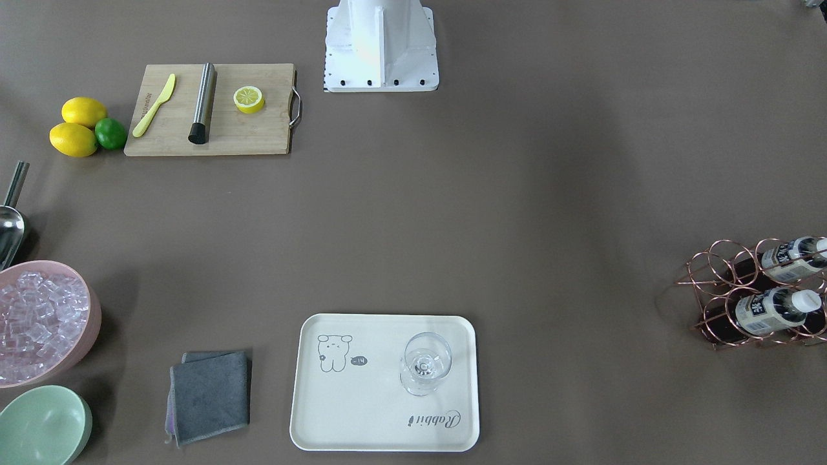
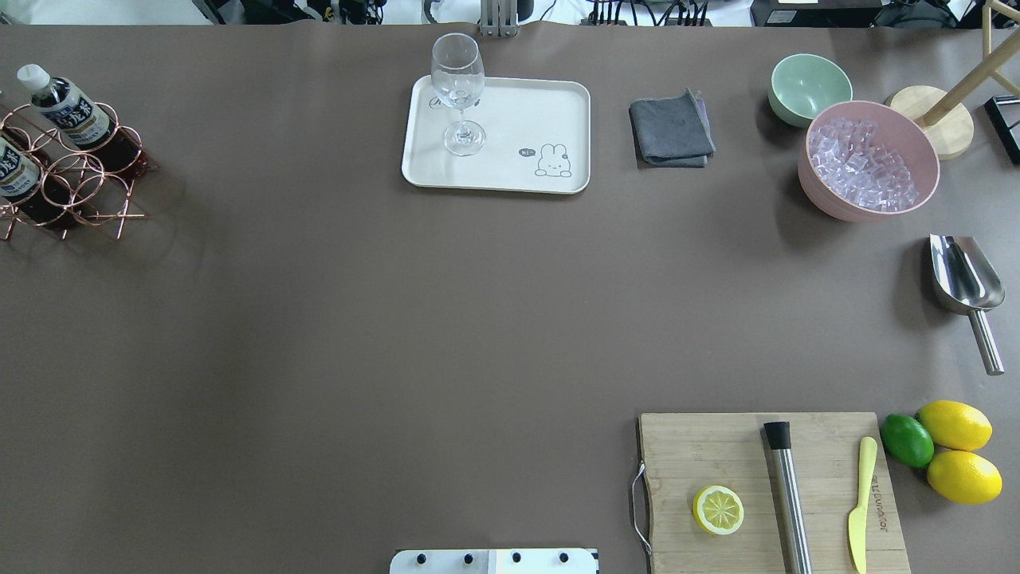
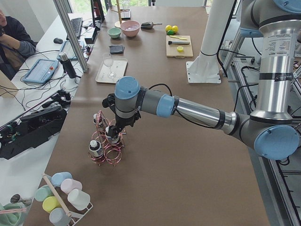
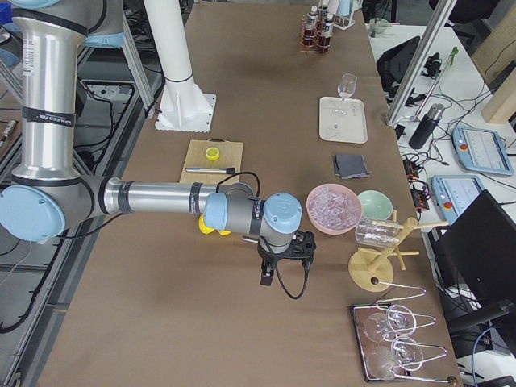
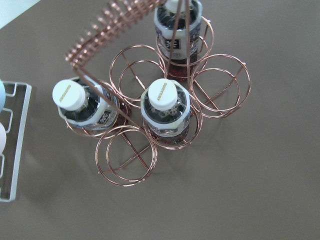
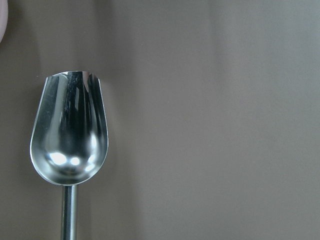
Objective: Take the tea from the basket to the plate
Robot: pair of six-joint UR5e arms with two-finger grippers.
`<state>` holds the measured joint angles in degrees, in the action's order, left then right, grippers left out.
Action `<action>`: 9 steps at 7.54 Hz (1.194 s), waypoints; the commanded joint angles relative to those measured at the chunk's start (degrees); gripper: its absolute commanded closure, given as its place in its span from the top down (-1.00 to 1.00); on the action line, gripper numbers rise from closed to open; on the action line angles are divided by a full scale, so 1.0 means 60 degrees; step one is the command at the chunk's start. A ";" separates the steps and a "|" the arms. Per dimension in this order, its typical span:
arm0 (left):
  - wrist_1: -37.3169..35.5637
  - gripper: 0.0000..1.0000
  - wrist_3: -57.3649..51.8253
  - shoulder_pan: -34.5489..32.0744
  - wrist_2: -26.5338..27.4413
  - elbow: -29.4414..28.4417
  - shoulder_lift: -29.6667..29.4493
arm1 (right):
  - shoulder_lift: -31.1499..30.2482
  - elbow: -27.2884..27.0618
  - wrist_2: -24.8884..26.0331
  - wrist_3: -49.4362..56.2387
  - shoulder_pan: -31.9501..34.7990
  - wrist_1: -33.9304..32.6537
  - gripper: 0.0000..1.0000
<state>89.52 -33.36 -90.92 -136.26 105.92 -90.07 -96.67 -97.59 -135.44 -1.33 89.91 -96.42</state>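
My left gripper (image 3: pixel 116 128) is open. It shows only in the left side view, hanging over the wire basket (image 5: pixel 125 155), and its wrist camera shows no fingers, but the jaws are parted wide and hold nothing.

Straight below that camera stand three tea bottles (image 5: pixel 164 94), upright, each in its own ring. One is near mid-frame, one to its left, and one at the top edge. The coiled handle (image 5: pixel 100 30) runs across the upper left, above the left bottle's ring. Three other rings hold no bottle.

The basket sits near the table end on my left, cut off by the frame edge in the overhead view. A white wire rack (image 5: pixel 12 145) lies just beside it towards that end.

The cream tray (image 2: pixel 518 112) is well apart from the basket, close to the operators' edge of the table, with brown tabletop (image 2: pixel 319 303) between them. A wine glass (image 2: pixel 458 88) stands on the tray's end nearer the basket. The end with the rabbit drawing (image 2: pixel 554 162) is bare. A grey cloth (image 2: pixel 671 130) lies just past that end.

My right gripper (image 4: pixel 266 272) hangs over the steel scoop (image 6: pixel 70 135), near the pink ice bowl (image 2: pixel 868 159). It is wide open too.
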 commanded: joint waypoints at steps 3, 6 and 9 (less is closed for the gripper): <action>-0.0037 0.93 -0.5228 -0.0623 0.0254 -0.1051 -0.1419 | -0.0002 -0.0010 0.0000 0.0031 0.0000 0.0001 1.00; -0.0066 0.93 -0.6685 -0.0303 -0.0299 -0.3847 -0.3704 | -0.0002 0.0019 0.0015 0.0045 0.0000 0.0001 1.00; -0.0911 0.96 -0.6644 0.0139 -0.0695 -0.3024 -0.3652 | -0.0002 0.0005 0.0015 0.0060 0.0000 0.0001 1.00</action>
<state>87.57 -73.38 -90.88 -138.39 84.54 -112.14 -96.72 -97.56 -135.38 -1.09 89.91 -96.42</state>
